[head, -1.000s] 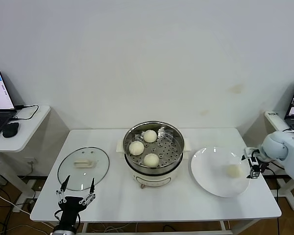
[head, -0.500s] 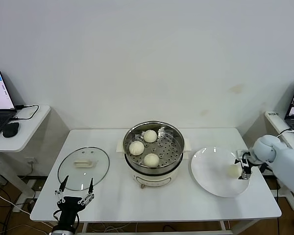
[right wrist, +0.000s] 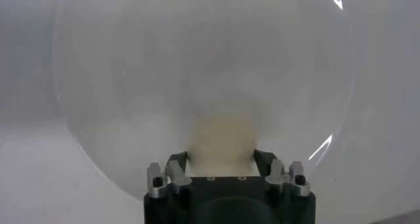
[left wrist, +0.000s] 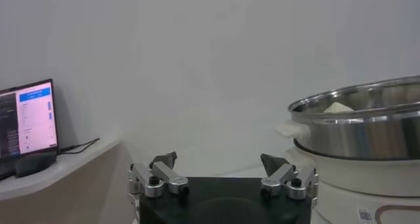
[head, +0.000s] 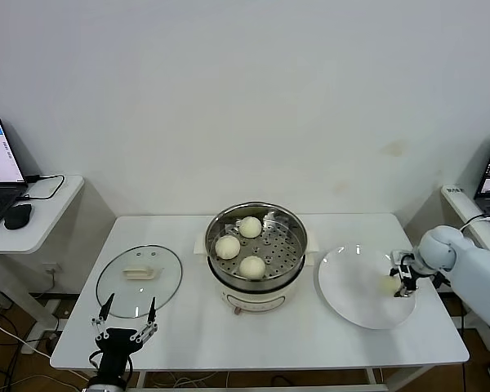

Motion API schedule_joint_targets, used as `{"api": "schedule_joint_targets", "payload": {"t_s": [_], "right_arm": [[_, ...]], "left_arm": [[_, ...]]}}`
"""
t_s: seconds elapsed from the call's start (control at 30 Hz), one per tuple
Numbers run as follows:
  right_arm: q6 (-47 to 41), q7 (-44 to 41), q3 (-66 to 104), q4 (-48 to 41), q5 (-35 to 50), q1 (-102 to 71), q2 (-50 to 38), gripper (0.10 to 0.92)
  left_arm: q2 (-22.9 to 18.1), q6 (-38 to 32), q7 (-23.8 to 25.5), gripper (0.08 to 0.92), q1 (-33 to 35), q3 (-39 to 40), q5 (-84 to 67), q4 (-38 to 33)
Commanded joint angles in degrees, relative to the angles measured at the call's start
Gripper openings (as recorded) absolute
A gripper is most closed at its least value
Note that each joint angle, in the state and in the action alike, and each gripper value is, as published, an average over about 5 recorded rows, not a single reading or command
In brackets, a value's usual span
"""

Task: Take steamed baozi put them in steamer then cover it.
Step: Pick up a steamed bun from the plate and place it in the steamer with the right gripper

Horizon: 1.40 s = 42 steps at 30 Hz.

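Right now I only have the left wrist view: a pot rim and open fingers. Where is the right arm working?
Observer: The right gripper is down on the white plate, its fingers either side of the last bun.
Operator: How many buns are in the steamer?
Observer: Three steamed baozi lie on the steamer tray.
Operator: And the lid?
Observer: The cover lies flat on the table, beyond the open left gripper.
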Motion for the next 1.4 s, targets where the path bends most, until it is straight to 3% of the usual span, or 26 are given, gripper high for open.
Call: {"api": "schedule_joint_targets", "payload": {"t_s": [0.03, 0.33, 0.67, 1.07, 1.4], "right_arm": [[-0.87, -0.57, -4.15, 3.97, 3.03, 5.17, -3.43, 0.582], [-6.56, -0.12, -18.91, 15.45, 17.64, 26.55, -8.53, 0.578], [-15.37, 4.63, -37.39, 22.04, 37.5, 51.14, -0.03, 0.588], [-24.43, 12.15, -41.16, 20.25, 49.49, 51.94, 14.88, 0.594], [-27.23, 15.42, -40.07, 16.53, 47.88, 42.03, 20.68, 0.594]], "left_arm": [[0.15, -0.02, -0.03, 0.823, -0.1, 0.05, 0.0, -0.16], [0.29, 0.03, -0.02, 0.823, -0.89, 0.98, 0.03, -0.23], [0.48, 0.31, -0.01, 0.823, -1.36, 1.86, 0.19, -0.77], [0.43, 0.16, -0.03, 0.823, -0.99, 1.05, -0.03, -0.5], [0.04, 0.05, -0.03, 0.823, -0.74, 0.66, -0.03, -0.54]]}}
